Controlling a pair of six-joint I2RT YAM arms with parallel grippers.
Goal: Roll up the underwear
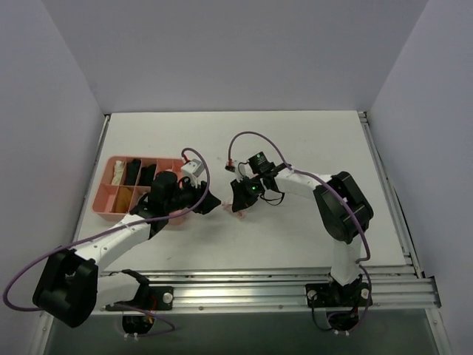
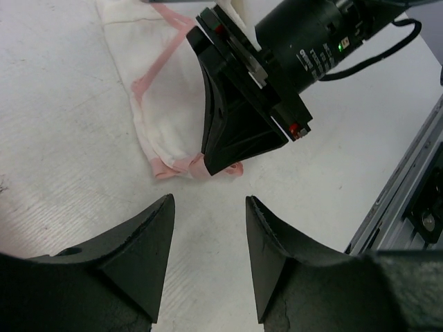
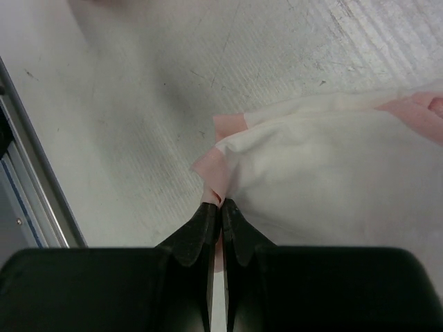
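The underwear is a thin white garment with pink edge trim, lying flat on the table's middle. It fills the right of the right wrist view. My right gripper is shut on the underwear's pink-trimmed near corner; it shows from above and in the left wrist view. My left gripper is open and empty, just short of that same corner, well above the table; from above it sits at the centre left.
A pink compartment tray with rolled black and beige garments stands at the left, beside my left arm. An aluminium rail runs along the table's near edge. White walls enclose the back and sides.
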